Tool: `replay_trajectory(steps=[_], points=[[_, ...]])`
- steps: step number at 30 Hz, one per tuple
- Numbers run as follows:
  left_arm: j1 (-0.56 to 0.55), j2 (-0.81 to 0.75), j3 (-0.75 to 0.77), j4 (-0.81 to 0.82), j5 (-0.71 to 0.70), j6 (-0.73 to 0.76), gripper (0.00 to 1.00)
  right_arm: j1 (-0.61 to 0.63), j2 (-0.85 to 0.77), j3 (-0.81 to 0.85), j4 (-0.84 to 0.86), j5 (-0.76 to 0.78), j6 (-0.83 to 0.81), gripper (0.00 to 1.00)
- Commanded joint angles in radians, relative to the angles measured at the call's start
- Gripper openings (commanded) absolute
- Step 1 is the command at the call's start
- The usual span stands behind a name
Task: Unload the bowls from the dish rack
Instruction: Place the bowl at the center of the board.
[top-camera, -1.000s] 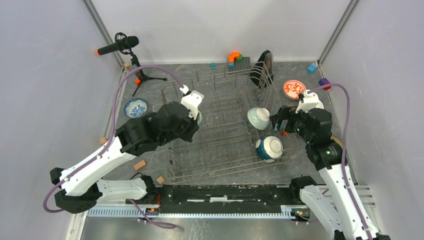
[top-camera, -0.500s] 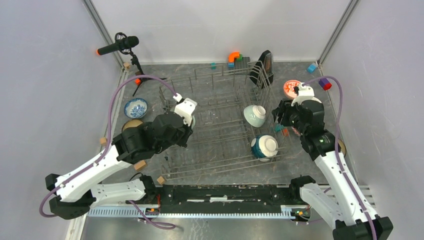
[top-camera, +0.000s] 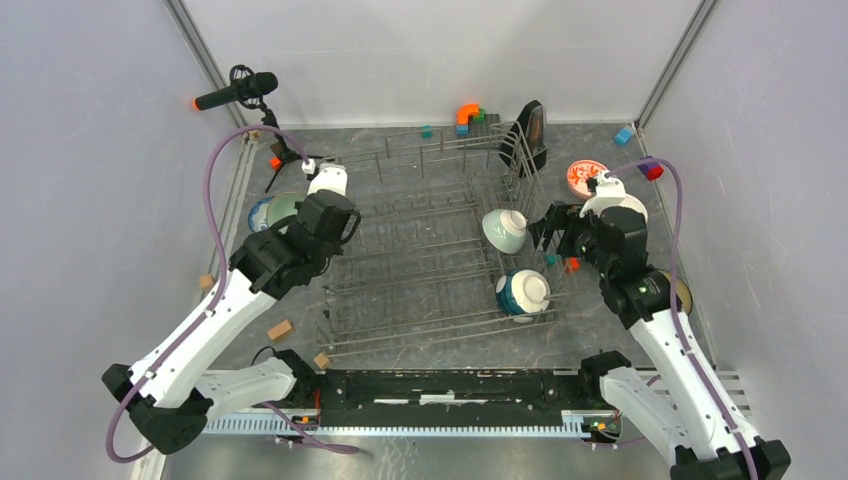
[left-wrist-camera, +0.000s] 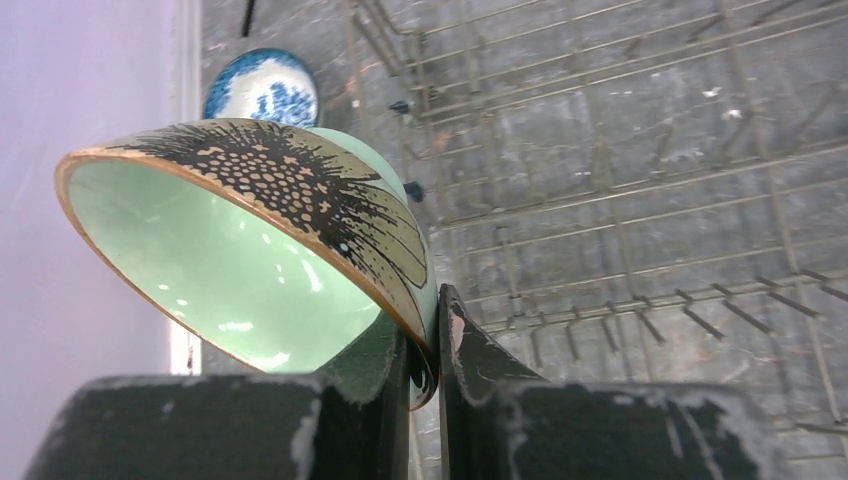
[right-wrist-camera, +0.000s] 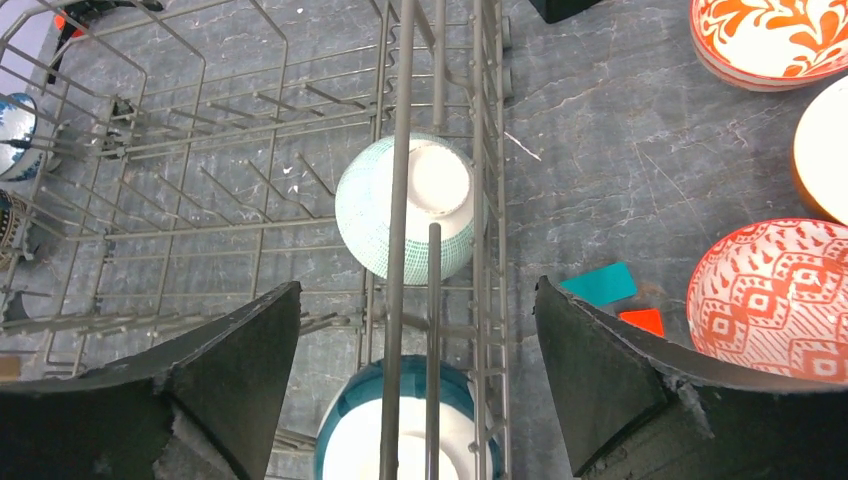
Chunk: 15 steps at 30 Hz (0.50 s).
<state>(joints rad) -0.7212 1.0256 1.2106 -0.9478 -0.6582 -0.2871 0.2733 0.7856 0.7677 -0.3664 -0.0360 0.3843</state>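
Grey slate desk (top-camera: 580, 140) boxed in by pale walls, dish rack (top-camera: 430, 270) sitting in the middle.
Left hand (left-wrist-camera: 425, 350) is pinching the rim of the mint green bowl (left-wrist-camera: 230, 260), holding it tilted just outside the rack's left side, near the blue-white bowl (left-wrist-camera: 262, 88) on the desk. Right hand (right-wrist-camera: 415, 290) is hanging wide apart over the rack's right side, above the pale teal bowl (right-wrist-camera: 410, 205) and the teal bowl with white base (right-wrist-camera: 400, 430).

Left arm (top-camera: 200, 330) stretched forward and leftward, left claw (left-wrist-camera: 428, 330) pinched on the rim of a mint green bowl (left-wrist-camera: 250, 260), right arm (top-camera: 670, 340) bent at elbow, wrist pointing left, right claw (right-wrist-camera: 417, 290) spread wide, holding nothing
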Motion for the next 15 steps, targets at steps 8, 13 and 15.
replay_trajectory(steps=[8, 13, 15], points=[[0.326, -0.001, -0.024, -0.115, -0.135, -0.161, 0.02, 0.006, -0.178, -0.082, -0.022, 0.013, 0.004, 0.94], [0.451, 0.027, -0.059, -0.226, -0.150, -0.405, 0.02, 0.011, -0.218, -0.125, 0.008, 0.000, 0.025, 0.95], [0.501, 0.064, -0.076, -0.260, -0.131, -0.487, 0.02, 0.016, -0.216, -0.135, 0.014, -0.009, 0.029, 0.95]])
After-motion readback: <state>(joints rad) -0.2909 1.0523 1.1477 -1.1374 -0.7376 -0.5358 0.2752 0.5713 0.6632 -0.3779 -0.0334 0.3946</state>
